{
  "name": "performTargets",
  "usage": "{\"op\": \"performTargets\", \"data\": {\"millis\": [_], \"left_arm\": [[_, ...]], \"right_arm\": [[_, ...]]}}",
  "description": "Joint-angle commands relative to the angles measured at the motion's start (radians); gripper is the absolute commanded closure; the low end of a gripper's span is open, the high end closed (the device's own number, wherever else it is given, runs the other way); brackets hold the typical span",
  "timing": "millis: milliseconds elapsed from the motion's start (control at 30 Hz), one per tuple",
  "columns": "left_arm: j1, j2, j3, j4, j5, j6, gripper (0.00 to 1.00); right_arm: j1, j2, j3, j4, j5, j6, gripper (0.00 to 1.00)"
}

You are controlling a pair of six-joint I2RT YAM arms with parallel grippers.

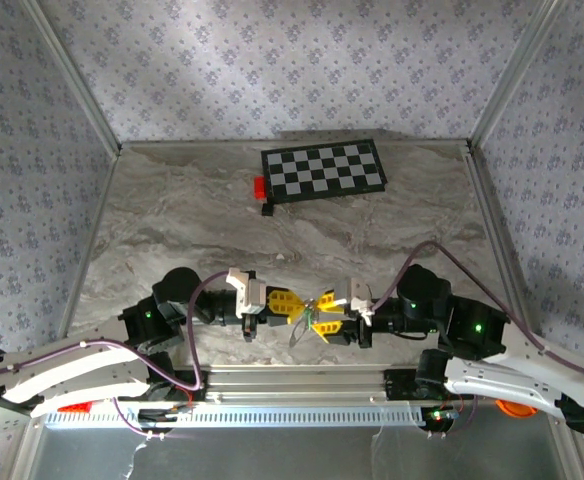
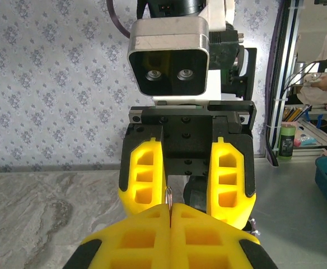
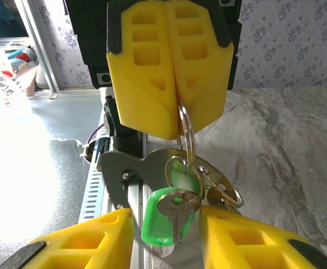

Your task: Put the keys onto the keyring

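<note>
Yellow fingers [image 3: 85, 246] of the right gripper [image 3: 166, 224] come up from the bottom edge of the right wrist view. They stand partly open, with a gap on both sides, and I judge that they grip nothing. Behind everything lies the marble table [image 1: 172, 230], and in the top view both arms meet low in the frame, near the middle.

At the upper centre of the right wrist view, the left gripper [image 3: 172, 112] is fully closed. Its two pads are pressed together on the top of the keyring [image 3: 187, 134], which hangs down on edge from their tips. Below the ring, at the lower centre, hang the keys [image 3: 177, 204], one of them exactly in the gap between the right fingers. More metal pieces bunch to its right, but I cannot count them. The small green tag [image 3: 158, 224] hangs just behind this key.

To my judgement, the threading step is in hand: the left arm keeps the ring steady and the right arm works on a key. Whether this key already sits completely on the coil, I cannot tell. The next move asks the right fingers to close on the key's head without pulling the ring out of the left grip.
</note>
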Motion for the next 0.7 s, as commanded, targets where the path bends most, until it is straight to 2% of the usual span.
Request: {"op": "performTargets", "data": {"millis": [0,100,233,667], "left_arm": [[-0.002,-0.018,0.001,0.057,-0.007,-0.007,1.0],[-0.003,-0.017,-0.001,0.055,-0.007,-0.008,1.0],[-0.003,-0.02,-0.002,0.058,-0.008,-0.008,1.0],[-0.002,-0.023,-0.002,0.058,-0.002,-0.01,1.0]], "right_arm": [[0.0,0.002,-0.013,0.04,-0.004,0.021,0.6],[-0.001,0.004,-0.021,0.055,0.002,0.025,0.55],[-0.001,0.008,-0.028,0.074,0.007,0.029,0.55],[-0.002,0.014,-0.05,0.104,0.025,0.03,0.68]]}}
